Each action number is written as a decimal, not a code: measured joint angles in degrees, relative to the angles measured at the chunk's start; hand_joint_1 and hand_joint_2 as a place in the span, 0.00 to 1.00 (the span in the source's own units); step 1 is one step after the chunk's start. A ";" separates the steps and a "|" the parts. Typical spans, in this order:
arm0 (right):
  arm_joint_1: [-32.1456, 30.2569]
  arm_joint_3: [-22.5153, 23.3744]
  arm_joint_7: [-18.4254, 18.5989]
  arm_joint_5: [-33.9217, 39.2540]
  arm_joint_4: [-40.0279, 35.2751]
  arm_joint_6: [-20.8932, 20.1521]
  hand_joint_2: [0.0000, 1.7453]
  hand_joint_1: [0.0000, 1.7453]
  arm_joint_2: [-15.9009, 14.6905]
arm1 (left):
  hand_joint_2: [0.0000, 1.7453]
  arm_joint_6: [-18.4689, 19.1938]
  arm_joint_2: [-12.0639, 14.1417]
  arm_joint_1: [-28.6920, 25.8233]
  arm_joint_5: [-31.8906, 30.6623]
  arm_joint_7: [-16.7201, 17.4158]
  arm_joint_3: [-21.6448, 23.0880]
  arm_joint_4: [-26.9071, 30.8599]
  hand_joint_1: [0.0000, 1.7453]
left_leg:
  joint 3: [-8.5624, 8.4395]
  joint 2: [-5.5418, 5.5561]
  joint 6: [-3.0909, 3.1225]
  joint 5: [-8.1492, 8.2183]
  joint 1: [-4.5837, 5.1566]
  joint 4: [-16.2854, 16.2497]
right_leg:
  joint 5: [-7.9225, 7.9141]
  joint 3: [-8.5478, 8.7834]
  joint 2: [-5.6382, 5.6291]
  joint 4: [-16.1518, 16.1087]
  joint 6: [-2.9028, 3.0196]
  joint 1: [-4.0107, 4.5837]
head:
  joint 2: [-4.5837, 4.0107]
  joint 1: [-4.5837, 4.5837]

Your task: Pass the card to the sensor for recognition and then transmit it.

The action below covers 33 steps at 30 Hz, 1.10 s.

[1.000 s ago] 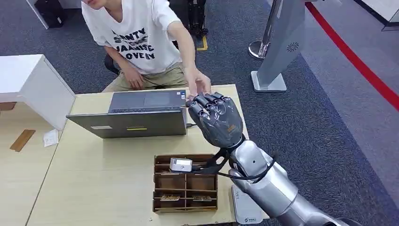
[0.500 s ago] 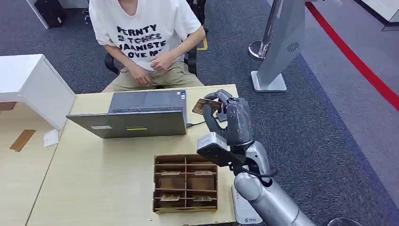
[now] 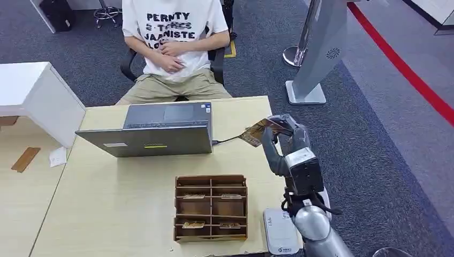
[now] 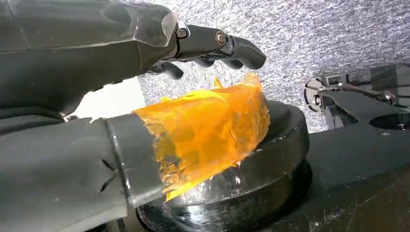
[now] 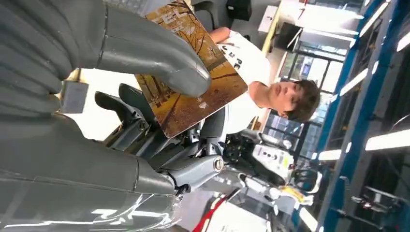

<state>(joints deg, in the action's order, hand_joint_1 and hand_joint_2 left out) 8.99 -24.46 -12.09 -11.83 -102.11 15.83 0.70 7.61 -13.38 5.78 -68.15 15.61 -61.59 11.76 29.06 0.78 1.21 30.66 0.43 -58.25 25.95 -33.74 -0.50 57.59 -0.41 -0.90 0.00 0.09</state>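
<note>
Head view shows the right hand [image 3: 284, 140] now pinching one card [image 3: 256, 130] above the table's [image 3: 107, 198] right edge, pulled back from the person [image 3: 171, 43], who has sat back. Next, probably, the white sensor [image 3: 279, 231]. Left hand [image 4: 145, 43] holds nothing, fingers loosely apart. One laptop [image 3: 155, 131], one wooden rack [image 3: 210, 208].

I read only the person's white T-shirt [image 3: 174, 32]: dark block print, roughly "PERNTY / S-TORES / JAANISTE", last line hidden behind their hands. Card [image 5: 193, 82] has print, too small for me to make out.
</note>
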 joint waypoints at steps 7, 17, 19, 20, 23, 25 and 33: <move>-7.49 3.54 -1.18 1.86 -2.23 -3.45 1.00 1.00 -2.84 | 0.00 -0.24 0.02 -0.09 2.07 -0.50 -1.62 0.00 0.00 | 0.03 0.05 0.00 0.02 0.00 0.00 | 0.02 0.00 0.05 -0.01 -0.01 0.00 | 0.00 0.00; -19.24 10.80 -0.81 -0.81 -4.90 -7.98 1.00 1.00 -7.04 | 0.00 -0.46 0.09 -0.14 4.09 -0.83 -4.07 0.00 0.00 | 0.04 0.04 0.04 0.07 0.01 0.00 | 0.05 0.00 0.06 -0.05 -0.06 0.00 | 0.00 0.00; -20.64 11.41 -0.48 -0.85 -5.16 -8.74 1.00 1.00 -7.76 | 0.00 -0.48 0.09 -0.14 4.37 -0.90 -4.26 0.00 0.00 | 0.04 0.04 0.04 0.07 0.01 0.00 | 0.05 0.00 0.06 -0.05 -0.06 0.00 | 0.00 0.00; -21.46 11.72 -0.24 -1.00 -5.18 -9.10 1.00 1.00 -8.24 | 0.00 -0.48 0.11 -0.14 4.50 -0.92 -4.33 0.00 0.00 | 0.04 0.04 0.04 0.07 0.01 0.00 | 0.05 0.00 0.06 -0.05 -0.06 0.00 | 0.00 0.00; -23.42 12.26 0.63 -1.48 -5.20 -10.65 1.00 1.00 -9.90 | 0.00 -0.50 0.22 -0.14 4.72 -0.92 -4.74 0.00 0.00 | 0.04 0.04 0.04 0.07 0.00 0.00 | 0.05 0.00 0.05 -0.05 -0.06 0.00 | 0.00 0.00; -24.28 12.26 1.20 -2.24 -5.20 -11.50 1.00 1.00 -10.95 | 0.00 -0.50 0.26 -0.13 4.74 -0.92 -4.92 0.00 0.00 | 0.04 0.03 0.04 0.07 0.00 0.00 | 0.05 0.00 0.04 -0.05 -0.06 0.00 | 0.00 -0.02; -24.98 10.26 3.08 -4.96 -3.96 -13.47 1.00 1.00 -15.10 | 0.00 -0.44 0.37 -0.10 4.37 -0.76 -5.18 0.00 0.00 | 0.05 0.02 0.04 0.07 0.01 0.00 | 0.05 0.00 0.05 -0.05 -0.06 -0.01 | 0.00 0.00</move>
<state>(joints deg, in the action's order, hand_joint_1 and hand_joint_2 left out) -15.99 -14.20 -9.00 -16.79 -106.07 2.36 -14.40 7.17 -13.00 5.68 -63.78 14.84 -66.77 11.76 29.11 0.80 1.25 30.73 0.44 -58.24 25.99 -33.74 -0.46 57.54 -0.47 -0.90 0.00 0.09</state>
